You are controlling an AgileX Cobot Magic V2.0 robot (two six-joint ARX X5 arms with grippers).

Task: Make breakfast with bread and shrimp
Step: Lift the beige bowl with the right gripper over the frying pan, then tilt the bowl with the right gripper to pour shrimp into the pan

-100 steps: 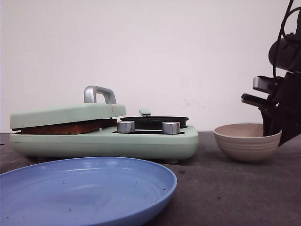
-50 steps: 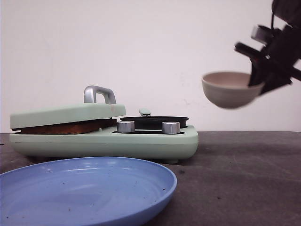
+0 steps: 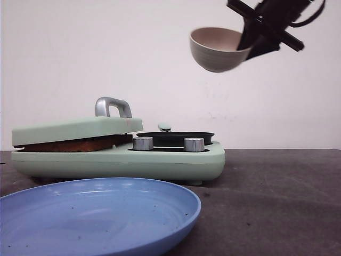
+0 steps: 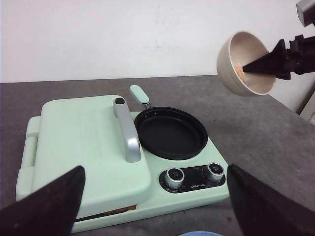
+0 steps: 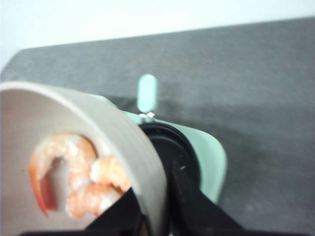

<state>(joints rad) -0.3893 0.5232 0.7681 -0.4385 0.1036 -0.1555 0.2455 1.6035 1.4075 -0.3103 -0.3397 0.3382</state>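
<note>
Carrying shrimp bowl to the pan: centre over it before tipping.
Cooker (image 3: 117,157) held bread (image 3: 74,144) under its lid; bowl (image 3: 218,49) hung above black pan (image 4: 170,132), rim pinched by right gripper (image 3: 250,40); left gripper (image 4: 152,206) gaped empty; shrimp (image 5: 74,179) inside bowl.

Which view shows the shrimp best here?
The right wrist view: the shrimp fill the near side of the bowl. The left wrist view catches only an orange sliver behind the right gripper. The front view hides them behind the bowl's wall.
</note>
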